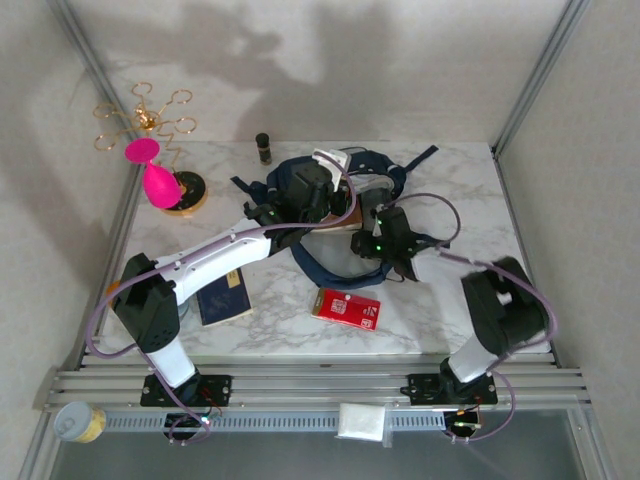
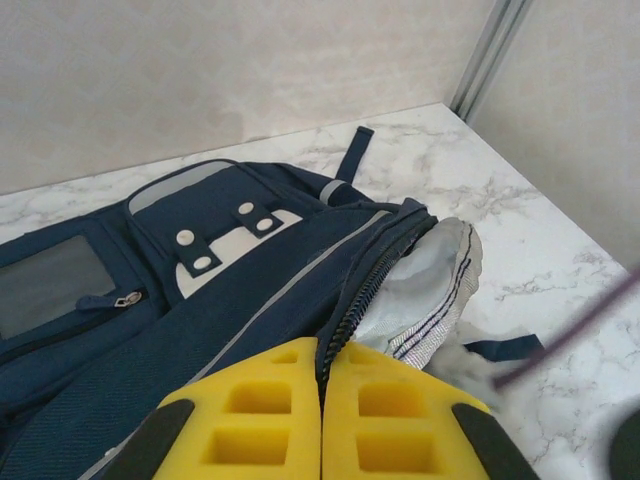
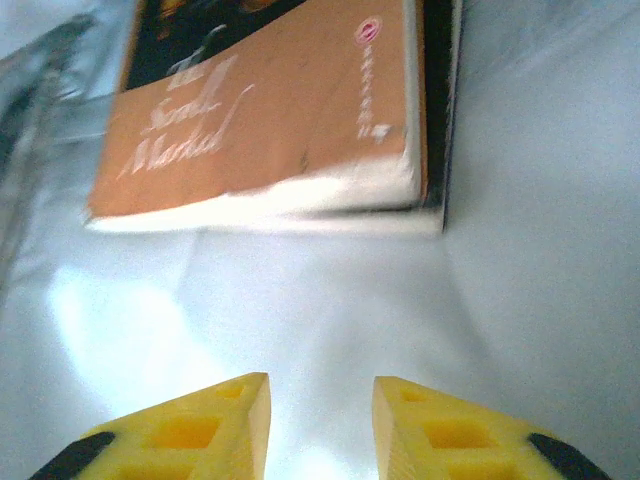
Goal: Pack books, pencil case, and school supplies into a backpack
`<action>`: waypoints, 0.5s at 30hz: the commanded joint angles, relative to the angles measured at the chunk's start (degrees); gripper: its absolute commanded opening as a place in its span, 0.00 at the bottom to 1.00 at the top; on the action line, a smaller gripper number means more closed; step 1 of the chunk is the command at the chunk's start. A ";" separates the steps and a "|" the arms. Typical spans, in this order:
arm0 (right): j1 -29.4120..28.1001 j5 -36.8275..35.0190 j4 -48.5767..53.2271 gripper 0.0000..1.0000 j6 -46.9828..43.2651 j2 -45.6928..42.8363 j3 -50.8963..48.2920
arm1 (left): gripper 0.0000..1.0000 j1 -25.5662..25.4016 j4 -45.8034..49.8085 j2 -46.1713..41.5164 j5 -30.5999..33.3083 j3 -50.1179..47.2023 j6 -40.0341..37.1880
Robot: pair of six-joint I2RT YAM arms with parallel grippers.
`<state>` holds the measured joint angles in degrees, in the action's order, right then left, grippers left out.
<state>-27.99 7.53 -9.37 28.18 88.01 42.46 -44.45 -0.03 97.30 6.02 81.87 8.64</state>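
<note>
Right wrist view showed the right gripper point(image 3: 320, 392), jaws part-open and empty, facing the brown book point(image 3: 270, 120) inside the backpack point(image 2: 150, 330) (far-middle of the desk point(image 1: 440, 300)), the left gripper point(image 2: 320, 352) pinching its zip edge point(image 2: 345, 295); the next move likely meant fetching the navy book point(image 1: 225, 297).

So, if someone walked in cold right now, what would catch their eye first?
Probably the navy backpack mid-table, both arms bent over it, the left gripper shut on its zip edge. Next, the brown book lying on pale lining just ahead of the right gripper, whose jaws stand open and empty. The bright pink ornament at the far left also pulls the eye.
</note>
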 commanded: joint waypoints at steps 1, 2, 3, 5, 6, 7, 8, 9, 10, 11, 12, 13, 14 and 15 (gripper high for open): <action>0.30 2.82 2.73 0.39 -1.56 -10.75 -4.35 | 0.00 -0.20 -5.32 -1.93 1.27 -0.85 2.91; 0.39 2.69 4.83 0.40 -1.40 -13.81 -4.98 | 0.00 -0.20 -4.71 -1.85 0.93 -1.49 3.72; 0.55 2.31 7.72 0.41 -1.17 -17.28 -5.34 | 0.00 -0.20 -4.38 -1.82 0.11 -2.71 4.74; 0.63 0.37 12.60 0.43 -0.37 -23.39 -5.56 | 0.00 -0.20 -4.85 -2.14 -1.86 -5.73 7.37; 0.65 -0.72 15.03 0.44 0.29 -26.28 -5.59 | 0.03 -0.20 -5.40 -2.35 -3.48 -7.76 8.88; 0.74 -1.31 17.25 0.45 0.63 -28.78 -5.26 | 0.07 -0.20 -6.26 -2.85 -5.40 -9.98 10.16; 0.80 -1.29 18.91 0.45 0.79 -30.49 -4.87 | 0.12 -0.25 -7.03 -3.33 -6.90 -11.99 11.37; 0.81 -1.08 20.79 0.46 1.15 -32.01 -4.05 | 0.19 -0.20 -8.01 -4.19 -8.62 -14.51 12.79; 0.79 -0.39 21.85 0.47 1.50 -33.08 -3.20 | 0.24 -0.21 -9.08 -5.25 -9.73 -17.05 14.27; 0.68 0.49 22.94 0.49 1.79 -33.42 -2.45 | 0.27 -0.20 -9.72 -6.29 -10.10 -19.20 15.75; 0.71 1.46 24.31 0.49 2.34 -33.15 -1.20 | 0.32 -0.16 -10.17 -8.15 -10.20 -21.66 17.44; 0.64 3.24 25.49 0.50 2.40 -32.40 0.19 | 0.37 -0.07 -10.33 -10.32 -10.43 -24.03 18.94; 0.42 4.48 26.24 0.51 2.51 -31.38 1.30 | 0.41 0.02 -10.42 -12.54 -10.70 -26.10 20.09; -0.23 5.18 27.15 0.53 2.94 -29.97 2.72 | 0.45 0.10 -10.44 -15.62 -10.77 -28.41 21.33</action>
<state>-27.57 9.37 11.94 29.69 55.96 41.56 -44.53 -6.42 89.52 -2.85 56.80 23.90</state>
